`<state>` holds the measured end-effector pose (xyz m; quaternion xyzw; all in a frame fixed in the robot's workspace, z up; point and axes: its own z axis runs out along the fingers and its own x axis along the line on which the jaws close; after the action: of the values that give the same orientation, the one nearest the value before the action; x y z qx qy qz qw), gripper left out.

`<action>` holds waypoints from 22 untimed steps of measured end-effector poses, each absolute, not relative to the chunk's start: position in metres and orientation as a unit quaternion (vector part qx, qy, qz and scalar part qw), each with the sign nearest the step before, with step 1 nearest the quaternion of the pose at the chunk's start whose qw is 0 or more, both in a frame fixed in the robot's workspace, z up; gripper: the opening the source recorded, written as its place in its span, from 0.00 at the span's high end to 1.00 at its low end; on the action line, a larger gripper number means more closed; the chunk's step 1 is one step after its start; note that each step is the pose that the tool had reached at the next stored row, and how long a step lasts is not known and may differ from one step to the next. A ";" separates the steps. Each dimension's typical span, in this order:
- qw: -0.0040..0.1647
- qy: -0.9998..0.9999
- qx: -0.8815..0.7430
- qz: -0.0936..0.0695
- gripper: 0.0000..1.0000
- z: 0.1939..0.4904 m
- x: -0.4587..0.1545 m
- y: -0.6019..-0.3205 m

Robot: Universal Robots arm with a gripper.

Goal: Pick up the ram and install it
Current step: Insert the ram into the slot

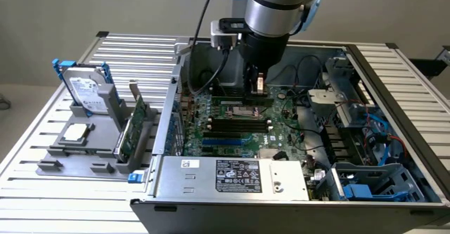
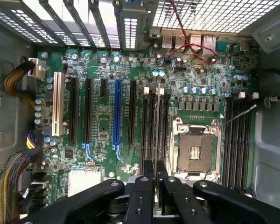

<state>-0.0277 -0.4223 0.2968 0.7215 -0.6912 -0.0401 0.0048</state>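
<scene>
The ram (image 1: pixel 235 99) is a thin green stick held level under my gripper (image 1: pixel 257 89), low inside the open computer case and on the near side of the CPU socket (image 1: pixel 235 110). In the wrist view the ram (image 2: pixel 157 121) shows edge-on as a thin line, lined up with the black memory slots (image 2: pixel 149 126) beside the CPU socket (image 2: pixel 196 151). My gripper (image 2: pixel 156 175) is shut on the ram, its black fingers (image 2: pixel 148 175) pressed against both faces. Whether the stick touches its slot or hangs just above it, I cannot tell.
The case wall (image 1: pixel 176 102) rises close at the exterior view's left. A power supply (image 1: pixel 232 176) fills the near end, and cables and drive cages (image 1: pixel 365 123) the right. Outside, a grey stand holds a hard drive (image 1: pixel 88 94) and a green expansion card (image 1: pixel 135 123).
</scene>
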 end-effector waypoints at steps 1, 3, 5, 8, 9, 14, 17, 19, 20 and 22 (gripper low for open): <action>0.006 -0.690 0.722 -0.039 0.86 0.296 -0.027 -0.422; 0.009 -0.689 0.724 -0.036 0.86 0.293 -0.027 -0.422; 0.013 -0.688 0.725 -0.032 0.86 0.291 -0.025 -0.422; 0.018 -0.687 0.726 -0.028 0.86 0.288 -0.023 -0.422; 0.019 -0.687 0.726 -0.026 0.86 0.286 -0.023 -0.421; 0.021 -0.687 0.726 -0.025 0.86 0.277 -0.023 -0.420; 0.021 -0.690 0.723 -0.025 0.86 0.271 -0.023 -0.420; 0.021 -0.693 0.720 -0.025 0.86 0.268 -0.023 -0.419; 0.021 -0.695 0.718 -0.025 0.86 0.266 -0.023 -0.419; 0.020 -0.699 0.714 -0.025 0.86 0.262 -0.023 -0.419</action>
<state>-0.0234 -0.4188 0.2623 0.7144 -0.6990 -0.0251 0.0204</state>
